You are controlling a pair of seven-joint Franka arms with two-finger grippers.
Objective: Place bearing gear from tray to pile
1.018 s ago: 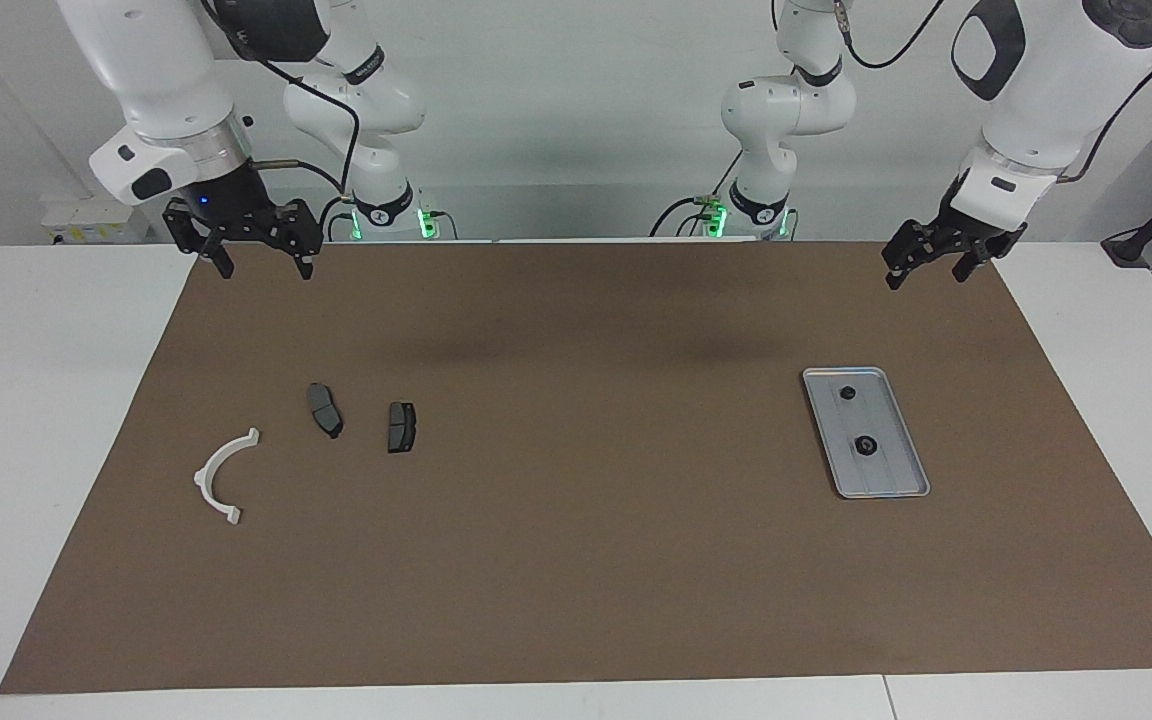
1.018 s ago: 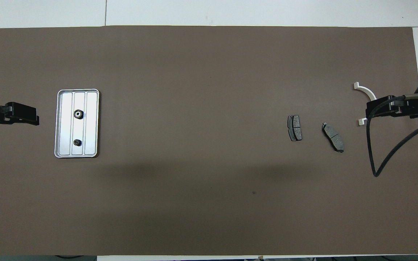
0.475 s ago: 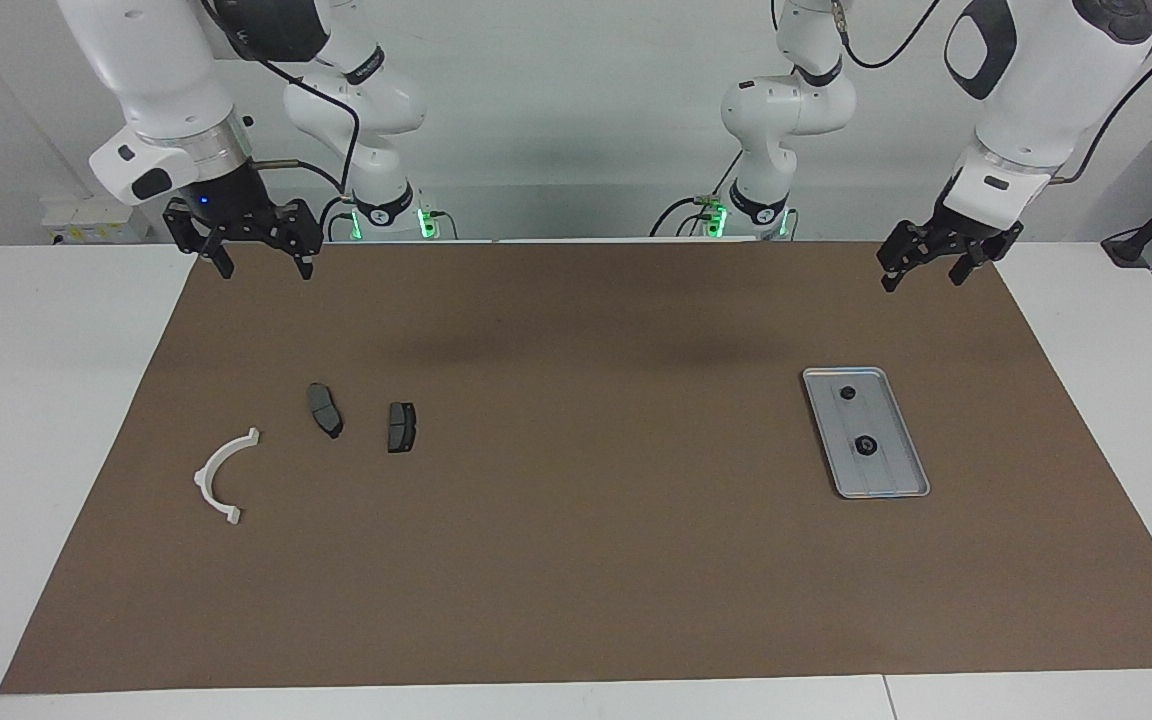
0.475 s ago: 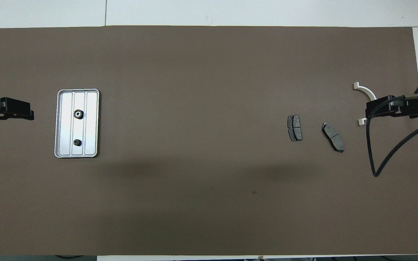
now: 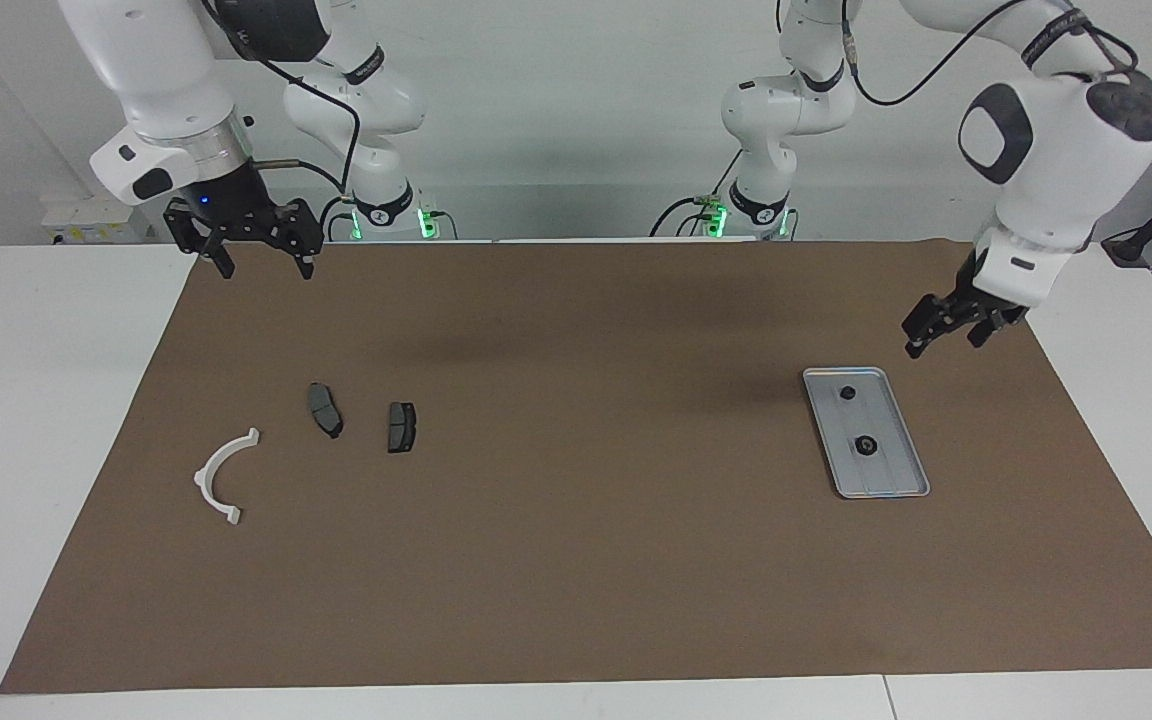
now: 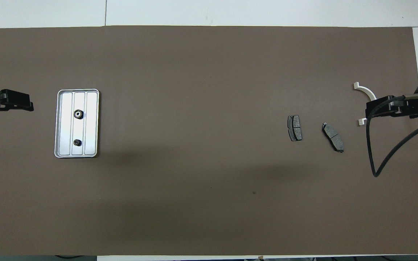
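Dropping from the mat's robot-side edge, the left gripper (image 5: 948,335), jaws apart, nears the tray (image 5: 894,478) holding two bearing gears (image 5: 865,446), probably to pick one, while overhead the right gripper (image 6: 370,111) waits open above the white bracket (image 6: 366,90).

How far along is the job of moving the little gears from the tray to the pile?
Nothing looks moved yet: both gears sit in the tray. The left gripper, open and empty, hangs by the tray's robot-side end. The right gripper waits, open, over the pile. The pile, a white bracket and two dark pads, holds no gear.
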